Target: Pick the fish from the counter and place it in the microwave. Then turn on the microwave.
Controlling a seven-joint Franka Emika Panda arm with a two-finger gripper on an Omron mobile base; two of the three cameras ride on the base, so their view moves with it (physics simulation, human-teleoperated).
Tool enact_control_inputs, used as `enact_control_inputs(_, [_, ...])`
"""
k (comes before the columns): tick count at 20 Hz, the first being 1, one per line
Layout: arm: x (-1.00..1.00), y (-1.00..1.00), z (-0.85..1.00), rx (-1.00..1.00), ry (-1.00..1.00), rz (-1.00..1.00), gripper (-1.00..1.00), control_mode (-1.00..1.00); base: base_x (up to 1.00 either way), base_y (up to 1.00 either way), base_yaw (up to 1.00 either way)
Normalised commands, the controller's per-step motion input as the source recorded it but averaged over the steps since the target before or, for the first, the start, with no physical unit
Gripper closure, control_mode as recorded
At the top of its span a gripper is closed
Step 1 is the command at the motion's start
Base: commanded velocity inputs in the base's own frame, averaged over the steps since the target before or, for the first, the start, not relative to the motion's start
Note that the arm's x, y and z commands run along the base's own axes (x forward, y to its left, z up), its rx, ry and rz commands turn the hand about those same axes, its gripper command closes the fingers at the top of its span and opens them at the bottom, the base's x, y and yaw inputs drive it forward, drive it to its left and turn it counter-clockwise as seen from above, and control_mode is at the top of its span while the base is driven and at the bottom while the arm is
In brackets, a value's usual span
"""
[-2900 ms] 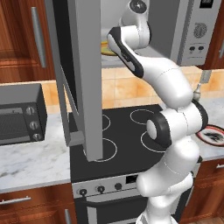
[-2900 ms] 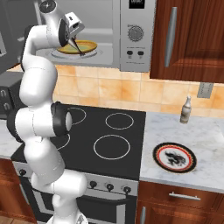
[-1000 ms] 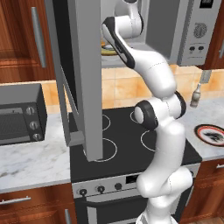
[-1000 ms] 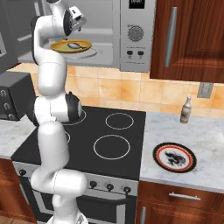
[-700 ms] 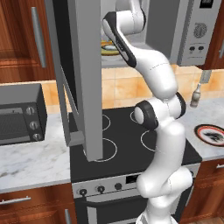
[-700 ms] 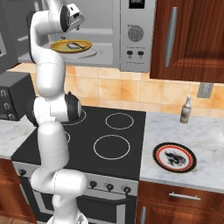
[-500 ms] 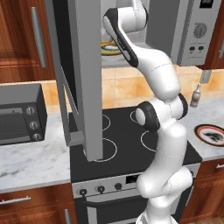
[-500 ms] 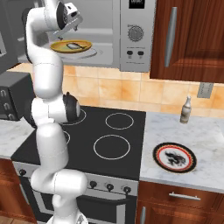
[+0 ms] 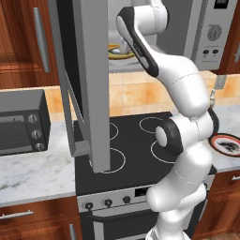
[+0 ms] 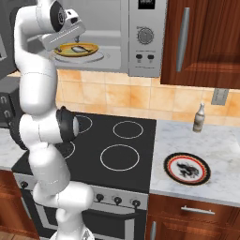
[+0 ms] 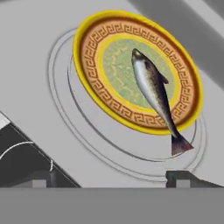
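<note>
In the hand view the fish (image 11: 154,94) is lying on a yellow-rimmed plate (image 11: 94,78) with a Greek-key border, and that plate is sitting on the round glass turntable (image 11: 61,109) inside the microwave (image 10: 140,51). The two dark fingers (image 11: 41,178) are standing wide apart at the bottom of the view, one at each lower corner, and nothing is sitting between them. The fish is lying clear of both fingers, apart from them, with its tail nearest the right-hand finger tip and its head pointing away toward the plate's middle.

The fish is looking slender and silvery-grey, with a darker mottled back, a paler belly stripe and a dark forked tail that is hanging just over the plate's rim onto the turntable.

In the left base view the microwave's door (image 9: 91,79) is standing swung open in front of the stovetop (image 9: 136,140). In the right base view the gripper (image 10: 70,37) is hovering at the mouth of the microwave cavity, just above the plate and fish, while a red-rimmed plate (image 10: 187,168) is resting on the counter (image 10: 211,145) to the right of the stovetop.
</note>
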Motion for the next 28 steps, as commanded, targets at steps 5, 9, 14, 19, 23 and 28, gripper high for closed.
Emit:
enact_control_inputs(5, [-0.95, -0.17, -0.37, 0.0, -0.13, 0.0, -1.0, -1.0, 0.0, 0.0, 0.0])
enact_control_inputs(9, [-1.0, -0.13, -0.01, 0.0, -0.15, 0.0, -1.0, -1.0, 0.0, 0.0, 0.0])
enact_control_inputs(14, [-0.97, -0.04, 0.0, 0.01, -0.03, 0.0, 1.0, -1.0, 0.0, 0.0, 0.0])
enact_control_inputs(19, [-0.85, 0.0, -0.04, 0.04, 0.0, 0.0, 1.0, -1.0, 0.0, 0.0, 0.0])
enact_control_inputs(23, [-0.93, -0.04, -0.18, 0.02, -0.02, 0.0, 1.0, -1.0, 0.0, 0.0, 0.0])
enact_control_inputs(28, [-0.99, 0.0, -0.23, 0.0, -0.17, 0.0, 1.0, -1.0, 0.0, 0.0, 0.0])
